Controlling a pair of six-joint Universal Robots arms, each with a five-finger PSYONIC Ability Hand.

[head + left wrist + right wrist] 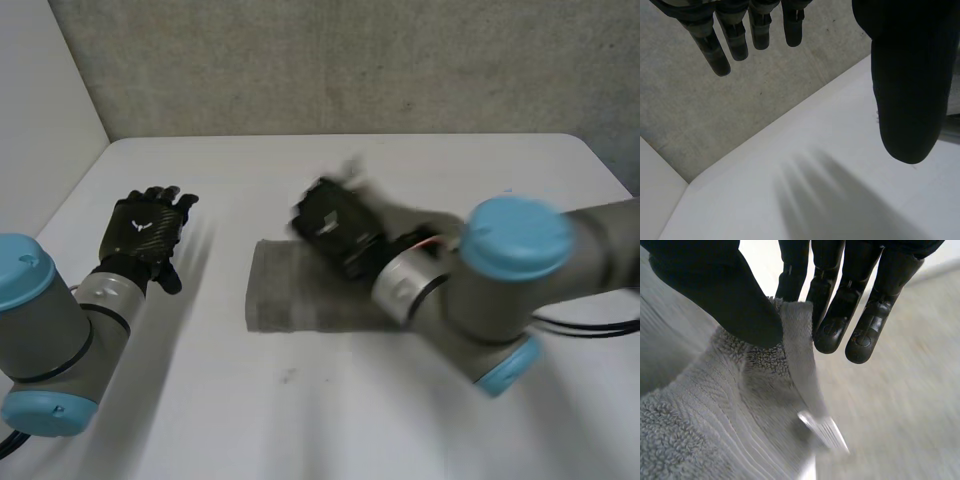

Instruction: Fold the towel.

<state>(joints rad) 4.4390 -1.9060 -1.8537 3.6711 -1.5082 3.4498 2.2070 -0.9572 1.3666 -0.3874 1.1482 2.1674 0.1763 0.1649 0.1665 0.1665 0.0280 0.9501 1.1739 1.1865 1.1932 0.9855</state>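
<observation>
A grey towel (290, 292) lies folded in a strip on the white table (330, 410), near the middle. My right hand (335, 222) is over its right part, and in the right wrist view the thumb (735, 305) and fingers (837, 315) pinch a raised hemmed edge of the towel (740, 410). A small white label (825, 430) hangs from that edge. My left hand (150, 225) hovers over bare table well left of the towel, with fingers (735, 35) straight and spread and its thumb (910, 85) apart, holding nothing.
A grey wall (350, 60) runs behind the table's far edge, and a white wall (40, 110) borders the left side. The right arm (500, 290) reaches across the towel's right end.
</observation>
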